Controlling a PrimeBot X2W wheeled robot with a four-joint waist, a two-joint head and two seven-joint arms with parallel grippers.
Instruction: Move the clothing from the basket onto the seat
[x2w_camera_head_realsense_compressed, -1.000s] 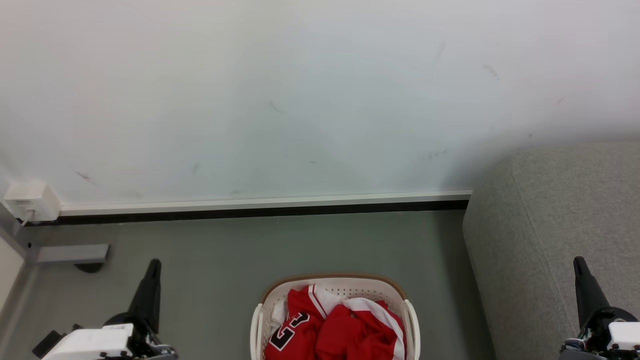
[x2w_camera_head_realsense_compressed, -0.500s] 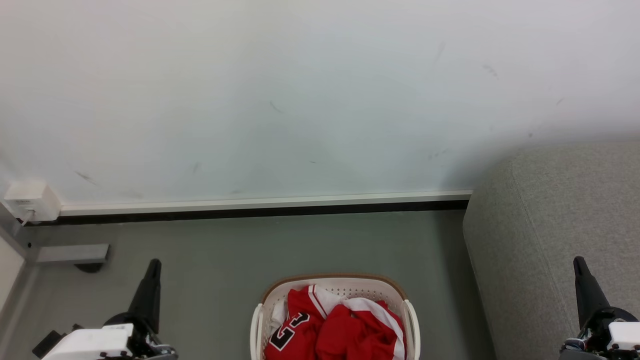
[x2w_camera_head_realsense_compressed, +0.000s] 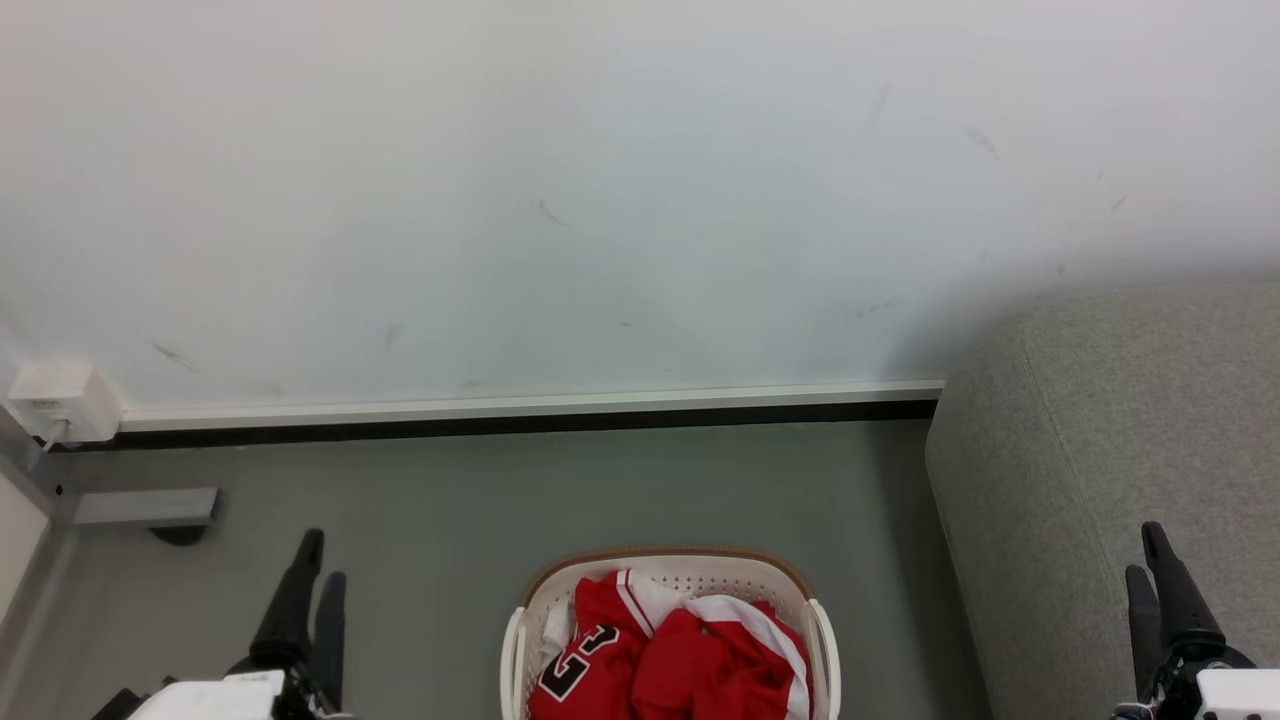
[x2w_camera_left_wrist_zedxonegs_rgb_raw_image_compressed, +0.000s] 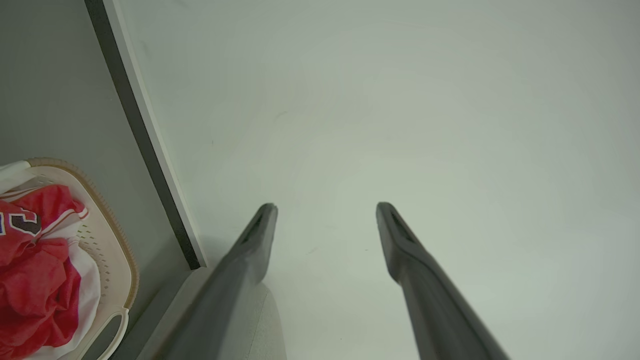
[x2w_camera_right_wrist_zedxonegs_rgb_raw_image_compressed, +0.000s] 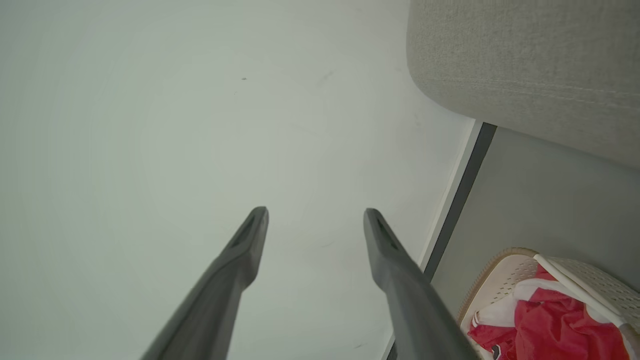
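Note:
The cream basket (x2w_camera_head_realsense_compressed: 665, 553) with a brown rim stands on the floor at the bottom centre of the head view. The red clothing (x2w_camera_head_realsense_compressed: 690, 665) with white trim is piled inside it, a black numeral showing at its left. The grey seat (x2w_camera_head_realsense_compressed: 1110, 430) rises to the right of the basket. My left gripper (x2w_camera_head_realsense_compressed: 320, 562) is open, above the floor left of the basket, holding nothing. My right gripper (x2w_camera_head_realsense_compressed: 1141, 552) is open in front of the seat, also holding nothing. In the wrist views the left gripper (x2w_camera_left_wrist_zedxonegs_rgb_raw_image_compressed: 325, 207) and right gripper (x2w_camera_right_wrist_zedxonegs_rgb_raw_image_compressed: 315, 212) point at the wall, with the basket (x2w_camera_left_wrist_zedxonegs_rgb_raw_image_compressed: 117, 240) and clothing (x2w_camera_right_wrist_zedxonegs_rgb_raw_image_compressed: 550, 330) off to the side.
A white wall with a white-and-black baseboard (x2w_camera_head_realsense_compressed: 530, 415) runs behind the basket. A white socket box (x2w_camera_head_realsense_compressed: 60, 400) and a grey bracket (x2w_camera_head_realsense_compressed: 140, 507) sit at the far left. Grey floor (x2w_camera_head_realsense_compressed: 600, 490) lies between the basket and the wall.
Both grippers have gone from shut to open, each now showing two separate fingers. Both sit slightly lower in the head view. The basket and clothing have not moved.

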